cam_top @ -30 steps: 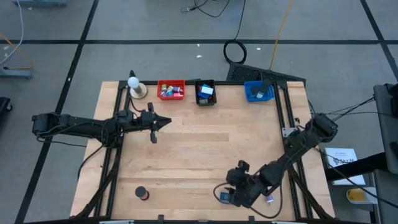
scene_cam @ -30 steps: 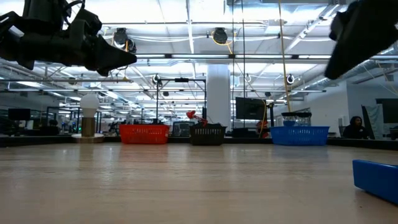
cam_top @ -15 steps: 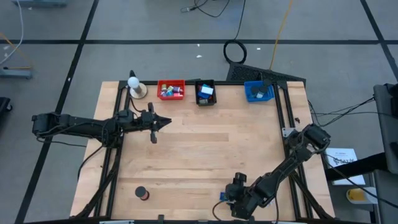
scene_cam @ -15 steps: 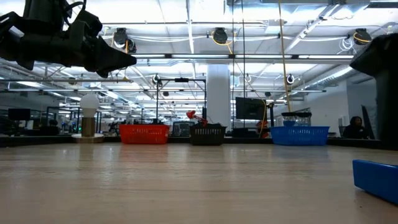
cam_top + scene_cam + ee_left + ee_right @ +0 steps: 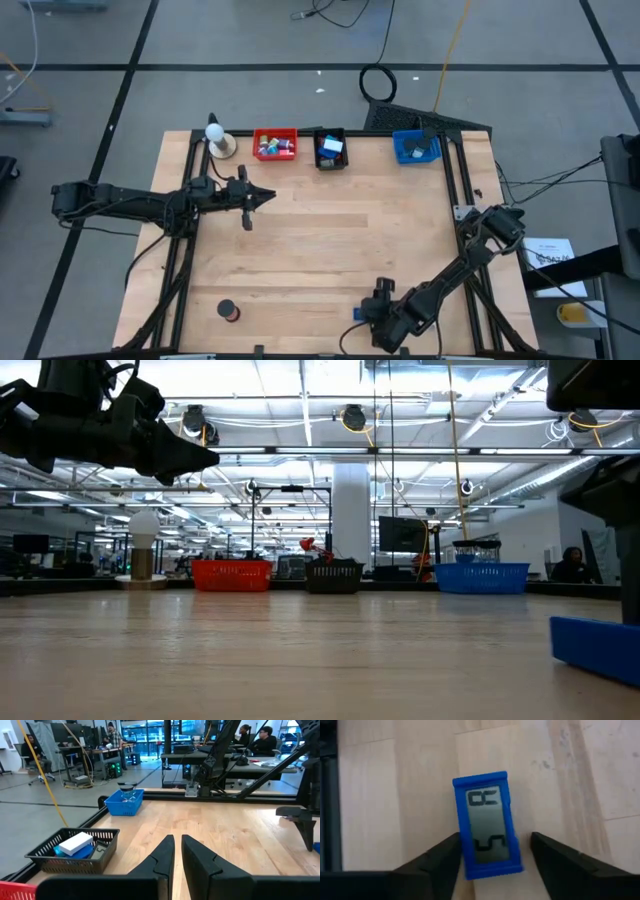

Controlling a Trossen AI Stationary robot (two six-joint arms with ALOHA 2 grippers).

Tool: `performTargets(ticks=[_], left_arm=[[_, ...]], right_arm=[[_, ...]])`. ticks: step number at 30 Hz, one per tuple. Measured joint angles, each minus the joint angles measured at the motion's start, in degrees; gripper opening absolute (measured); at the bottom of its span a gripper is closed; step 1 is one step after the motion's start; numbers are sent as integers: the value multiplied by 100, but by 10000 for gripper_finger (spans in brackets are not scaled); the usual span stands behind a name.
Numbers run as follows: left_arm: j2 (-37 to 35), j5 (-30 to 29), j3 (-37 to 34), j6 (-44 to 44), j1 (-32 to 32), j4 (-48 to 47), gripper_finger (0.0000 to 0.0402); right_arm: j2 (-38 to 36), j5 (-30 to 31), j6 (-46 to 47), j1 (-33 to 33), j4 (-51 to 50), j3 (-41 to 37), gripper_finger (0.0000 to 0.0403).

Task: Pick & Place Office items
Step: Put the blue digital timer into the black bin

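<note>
A blue-framed rectangle with a grey display (image 5: 487,825) lies flat on the wood near the table's near edge (image 5: 357,315), and shows at the right in the low view (image 5: 595,648). My right gripper (image 5: 495,839) hangs over it, pointing down and open, one finger along each long side (image 5: 368,318). A small black roll (image 5: 229,311) sits at the near left. My left gripper (image 5: 265,196) hovers shut above the table's left half (image 5: 177,842) (image 5: 190,455). Other small pieces lie in the bins. My right gripper comes from above with its open fingers (image 5: 447,857) close beside both long sides of the blue frame (image 5: 462,845). The rectangle lies flat on the table. I cannot tell whether either finger touches it.
A red bin (image 5: 275,144), a black bin (image 5: 331,148) and a blue bin (image 5: 416,147) stand along the far edge. A white ball on a tan base (image 5: 216,137) stands at the far left. Bare wood (image 5: 340,240) spans the middle. People sit beyond the table (image 5: 260,735).
My right gripper has moved toward the table's near edge and down over the blue-framed rectangle. In the low view the rectangle has shifted slightly to the left. My left arm has kept still.
</note>
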Motion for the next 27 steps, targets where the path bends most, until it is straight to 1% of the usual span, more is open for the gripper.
performTargets(ticks=[4, 5, 10, 14, 18, 21, 23, 27], left_arm=[[0, 0, 0, 0, 0, 0, 42], [0, 0, 0, 0, 0, 1, 42], [0, 0, 0, -1, 0, 2, 42], [0, -2, 0, -9, 0, 3, 42], [0, -2, 0, -24, 0, 4, 42], [0, -2, 0, -24, 0, 4, 42], [0, -2, 0, -45, 0, 4, 42], [0, -2, 0, -138, 0, 5, 42]], right_arm=[[-22, -25, 8, -63, -127, 0, 160], [-40, -44, 17, -92, -159, 0, 147], [-355, -45, -28, -319, -495, -21, 145], [-758, 426, 24, -763, -927, -13, 145], [-951, 686, 121, -1505, -1404, -15, 145], [-936, 673, -522, -2272, -1397, -40, 152], [-906, 466, -1088, -2863, -1242, -104, 155], [-831, -308, -2095, -4007, -540, -369, 153]])
